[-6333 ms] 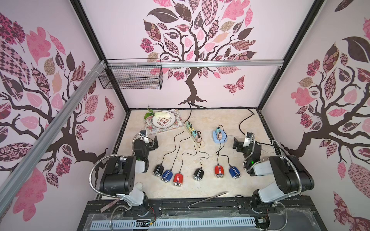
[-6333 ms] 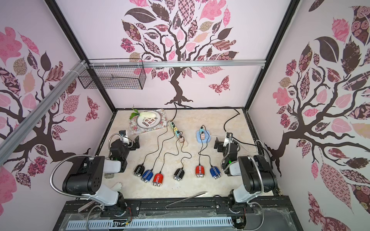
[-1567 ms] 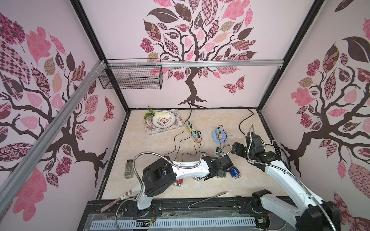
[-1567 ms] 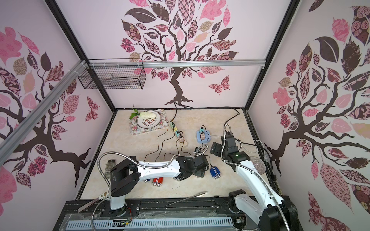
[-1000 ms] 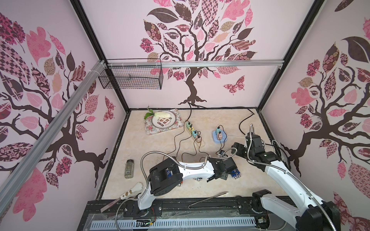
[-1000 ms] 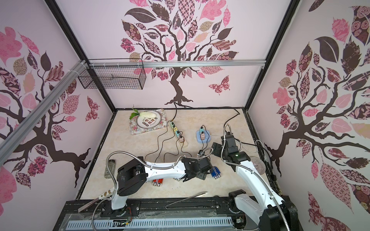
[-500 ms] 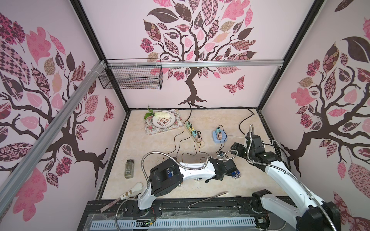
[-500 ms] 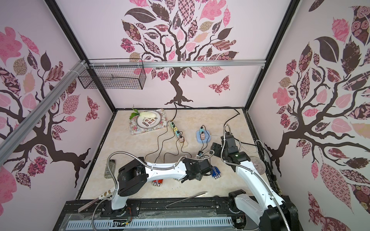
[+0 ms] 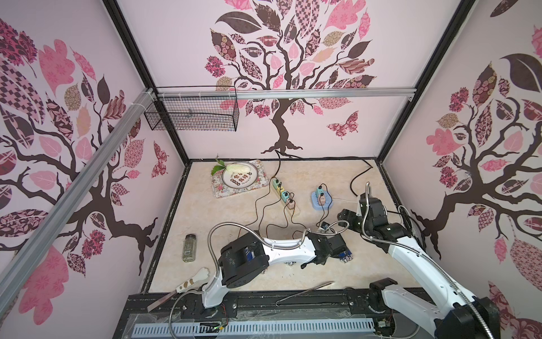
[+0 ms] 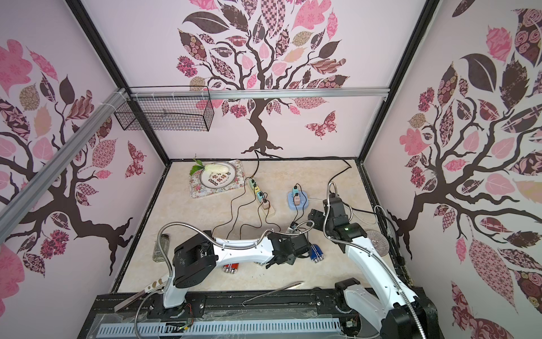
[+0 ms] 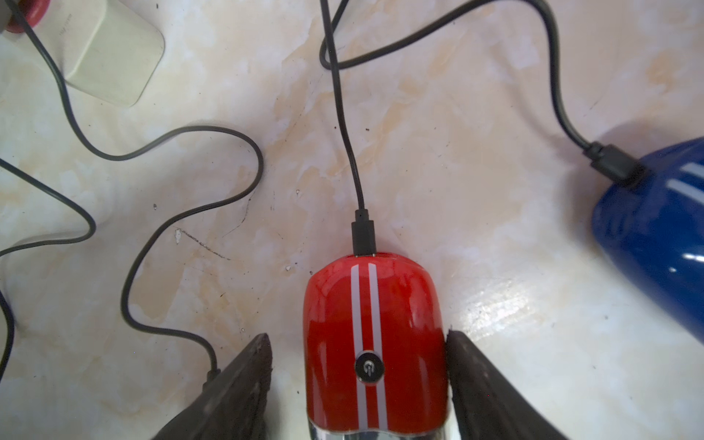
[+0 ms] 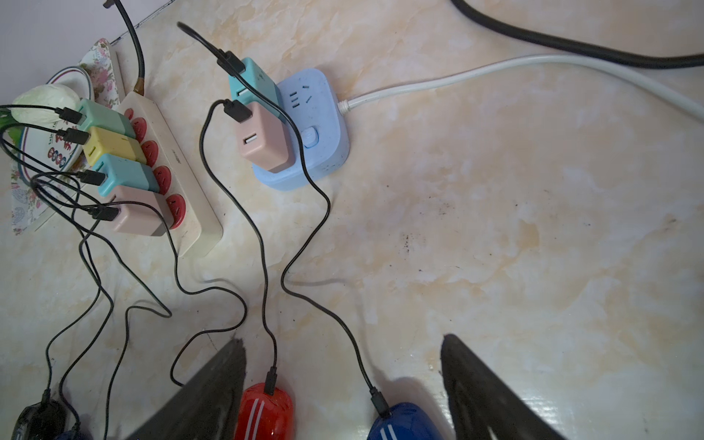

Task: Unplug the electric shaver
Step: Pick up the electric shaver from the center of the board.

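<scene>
The red shaver (image 11: 400,304) is lying flat on the bench (image 9: 234,211), toward the front edge and right of the middle, with its black cable plug (image 11: 364,232) sitting in its end. The left gripper (image 11: 357,335) is straddling it, with the jaws standing apart and the body between them. One finger (image 11: 468,365) is sitting right against the red shell and may be just touching it, though the wrist view is too tight to say for sure. The opposite finger is showing a clear strip of bench between itself and the shell, so nothing is being clamped.

In both top views the left arm's wrist is covering the shaver. The cable (image 12: 263,266) is running toward the back edge and plugging into the pink adapter (image 12: 263,141) on the blue socket block (image 12: 324,125).

Just beside the red one, on the side toward the right edge, a blue shaver (image 11: 655,228) is lying with its own cable going to the teal adapter (image 12: 255,82) on that same block. The right gripper (image 12: 343,339) is hanging over the bench behind the two shavers, with its jaws standing wide and holding nothing. A white power strip (image 12: 183,213) carrying four more adapters is lying beside the block, toward the left edge.
</scene>
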Robot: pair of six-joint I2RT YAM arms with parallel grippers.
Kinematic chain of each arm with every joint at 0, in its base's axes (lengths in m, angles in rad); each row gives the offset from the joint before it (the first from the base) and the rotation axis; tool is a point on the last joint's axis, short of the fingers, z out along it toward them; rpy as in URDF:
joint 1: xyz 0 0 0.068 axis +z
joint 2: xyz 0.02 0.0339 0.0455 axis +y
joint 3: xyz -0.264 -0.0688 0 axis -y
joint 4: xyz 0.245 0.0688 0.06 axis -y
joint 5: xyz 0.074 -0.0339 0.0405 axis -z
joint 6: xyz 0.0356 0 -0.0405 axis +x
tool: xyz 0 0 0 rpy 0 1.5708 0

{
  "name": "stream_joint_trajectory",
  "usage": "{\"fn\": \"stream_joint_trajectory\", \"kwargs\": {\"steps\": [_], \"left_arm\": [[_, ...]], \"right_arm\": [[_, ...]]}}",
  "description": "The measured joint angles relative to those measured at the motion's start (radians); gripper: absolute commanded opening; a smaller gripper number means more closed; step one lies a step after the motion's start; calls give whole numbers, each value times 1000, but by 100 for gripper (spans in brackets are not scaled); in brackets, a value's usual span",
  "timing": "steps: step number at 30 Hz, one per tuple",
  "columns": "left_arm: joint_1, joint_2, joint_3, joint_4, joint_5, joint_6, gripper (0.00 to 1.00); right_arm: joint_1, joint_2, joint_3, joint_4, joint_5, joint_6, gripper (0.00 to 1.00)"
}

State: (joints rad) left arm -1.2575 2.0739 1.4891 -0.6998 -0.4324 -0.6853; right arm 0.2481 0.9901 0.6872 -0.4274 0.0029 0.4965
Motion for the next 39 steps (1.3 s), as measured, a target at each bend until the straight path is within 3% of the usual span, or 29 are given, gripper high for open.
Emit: {"fn": "stream_joint_trajectory", "kwargs": {"steps": [13,22,28,39], "left_arm": [[0,22,0,0,18,-28,71],[0,22,0,2,34,-56,53],[0,19,-6,14,32,-58,33],[2,-84,-116,112,53,2,32]], "right_arm": [[22,14,0,5,0,0,80],[26,15,0,5,0,-1,79],[26,11,0,5,0,-3,79],[27,-5,0,5,-27,-2,79]]}}
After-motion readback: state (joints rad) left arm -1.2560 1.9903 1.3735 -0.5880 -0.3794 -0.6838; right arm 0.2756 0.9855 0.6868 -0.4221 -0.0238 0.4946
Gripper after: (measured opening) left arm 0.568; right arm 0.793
